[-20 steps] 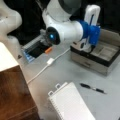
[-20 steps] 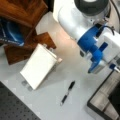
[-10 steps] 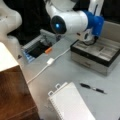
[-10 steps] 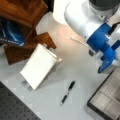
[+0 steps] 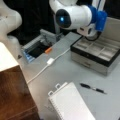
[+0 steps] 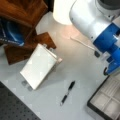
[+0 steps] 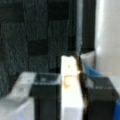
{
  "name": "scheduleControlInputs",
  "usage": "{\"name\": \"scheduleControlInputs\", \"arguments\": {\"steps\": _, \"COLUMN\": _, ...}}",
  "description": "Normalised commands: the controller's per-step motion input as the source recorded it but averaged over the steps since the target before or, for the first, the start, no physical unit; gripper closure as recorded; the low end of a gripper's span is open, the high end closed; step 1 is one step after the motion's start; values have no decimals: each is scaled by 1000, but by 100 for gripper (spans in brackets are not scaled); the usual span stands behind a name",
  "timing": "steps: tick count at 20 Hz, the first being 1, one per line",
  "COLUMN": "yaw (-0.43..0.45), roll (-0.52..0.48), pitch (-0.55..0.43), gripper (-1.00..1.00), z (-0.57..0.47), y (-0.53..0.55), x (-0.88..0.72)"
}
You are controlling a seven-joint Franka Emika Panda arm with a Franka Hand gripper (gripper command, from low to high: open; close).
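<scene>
In the wrist view my gripper (image 7: 72,100) is shut on a narrow white block (image 7: 70,85) that stands upright between the two black fingers (image 7: 46,97). A small orange-brown mark shows on the block's face. In both front views the white and blue arm (image 5: 82,17) (image 6: 100,27) hangs over the far edge of a grey compartment tray (image 5: 86,61) (image 6: 93,103). Its wrist hides the fingers and the block there.
A black pen (image 5: 93,88) (image 6: 67,92) and a white spiral notebook (image 5: 71,103) (image 6: 38,66) lie on the grey table. A white cable (image 5: 50,61) runs to an open dark box (image 5: 37,50) holding an orange piece (image 5: 48,50). Wooden blocks (image 5: 12,95) (image 6: 22,15) stand at the side.
The arm has shifted a little to the right in both front views and risen slightly. Pen, notebook and cable have stayed put.
</scene>
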Motion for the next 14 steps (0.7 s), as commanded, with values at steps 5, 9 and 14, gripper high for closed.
{"name": "scheduleControlInputs", "arguments": {"steps": 5, "yaw": -183, "roll": 67, "pitch": 52, "gripper": 100, "z": 194, "y": 450, "x": 47}}
{"name": "scheduleControlInputs", "arguments": {"steps": 9, "yaw": -142, "roll": 81, "pitch": 33, "gripper": -100, "z": 101, "y": 388, "x": 87}}
{"name": "scheduleControlInputs", "arguments": {"steps": 14, "yaw": -146, "roll": 86, "pitch": 52, "gripper": -100, "z": 52, "y": 262, "x": 98}}
